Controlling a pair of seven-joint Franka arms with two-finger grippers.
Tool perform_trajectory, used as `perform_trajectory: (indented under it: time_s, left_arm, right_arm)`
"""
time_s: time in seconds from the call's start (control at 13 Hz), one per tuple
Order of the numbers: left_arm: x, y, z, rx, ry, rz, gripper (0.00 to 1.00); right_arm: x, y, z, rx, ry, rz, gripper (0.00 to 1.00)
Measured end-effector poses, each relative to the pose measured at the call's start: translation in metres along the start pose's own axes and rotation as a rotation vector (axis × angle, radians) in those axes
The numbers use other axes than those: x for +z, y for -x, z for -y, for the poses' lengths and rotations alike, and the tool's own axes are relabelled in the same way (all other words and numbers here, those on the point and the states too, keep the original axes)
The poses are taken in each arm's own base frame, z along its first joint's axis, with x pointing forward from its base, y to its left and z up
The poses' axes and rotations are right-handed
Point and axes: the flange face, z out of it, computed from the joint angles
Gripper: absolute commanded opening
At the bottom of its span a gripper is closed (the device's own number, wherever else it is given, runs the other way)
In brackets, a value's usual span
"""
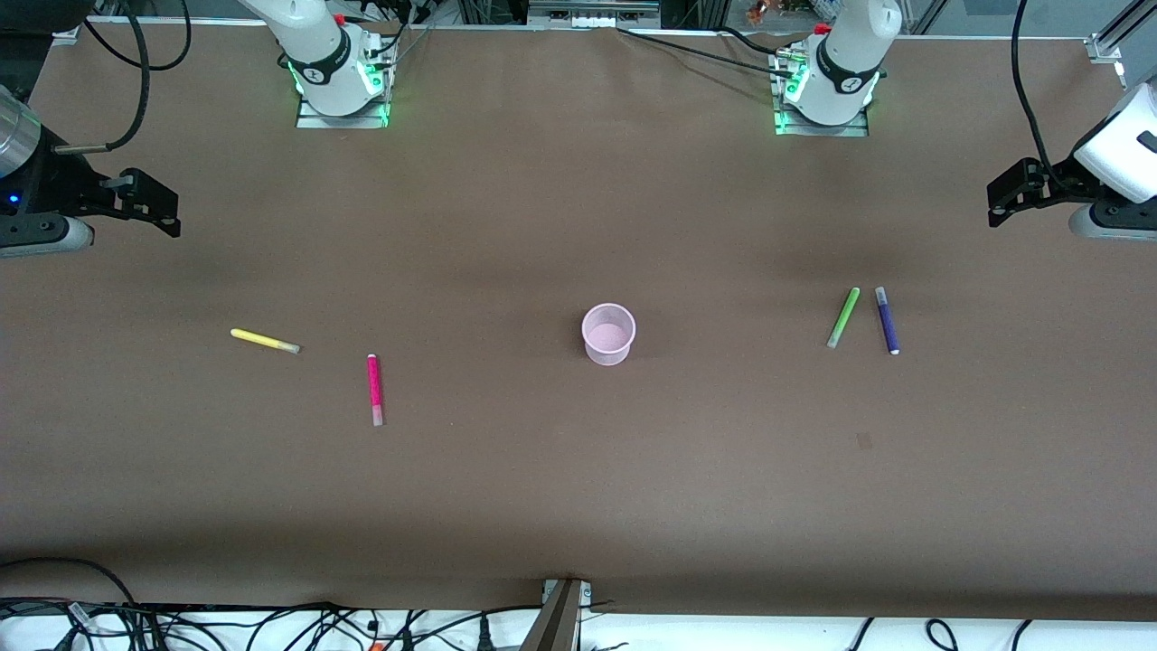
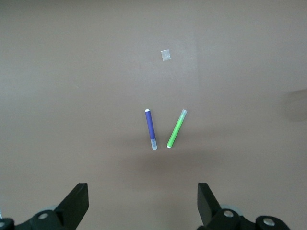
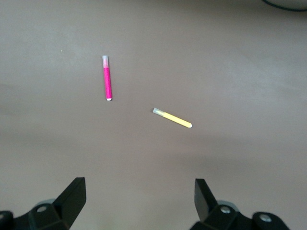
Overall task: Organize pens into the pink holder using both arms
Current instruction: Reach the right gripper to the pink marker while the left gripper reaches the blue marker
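The pink holder (image 1: 608, 354) stands upright mid-table, holding nothing. Toward the right arm's end lie a yellow pen (image 1: 264, 341) and, nearer the front camera, a magenta pen (image 1: 375, 389). Toward the left arm's end a green pen (image 1: 843, 317) and a purple pen (image 1: 887, 320) lie side by side. My left gripper (image 2: 142, 189) hangs open high over the table, with the purple pen (image 2: 150, 129) and green pen (image 2: 176, 128) below it. My right gripper (image 3: 138, 184) is likewise open and up in the air over the magenta pen (image 3: 107, 77) and yellow pen (image 3: 172, 118).
Both arm bases (image 1: 339, 81) (image 1: 823, 90) stand at the table's edge farthest from the front camera. A small pale mark (image 1: 863, 440) sits on the brown tabletop nearer the camera than the purple pen. Cables (image 1: 271, 624) run along the nearest edge.
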Motion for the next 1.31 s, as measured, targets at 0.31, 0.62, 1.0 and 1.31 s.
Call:
perform_trajectory:
  time_s: [0.31,0.62,1.0,1.31]
  left_arm:
    - [0.0,0.0,0.001,-0.002,0.0,0.0,1.0]
    - [0.0,0.0,0.003,-0.005,0.0,0.0,1.0]
    - [0.0,0.0,0.003,-0.006,0.0,0.0,1.0]
    - [0.0,0.0,0.003,-0.006,0.0,0.001,1.0]
  right_arm:
    - [0.021,0.0,0.004,0.01,-0.024,0.026,1.0]
    - [0.024,-0.002,0.003,0.017,-0.045,0.02,1.0]
    - [0.083,-0.021,0.013,0.003,-0.095,0.122,1.0]
    - [0.163,-0.047,0.048,-0.011,-0.114,0.167,1.0]
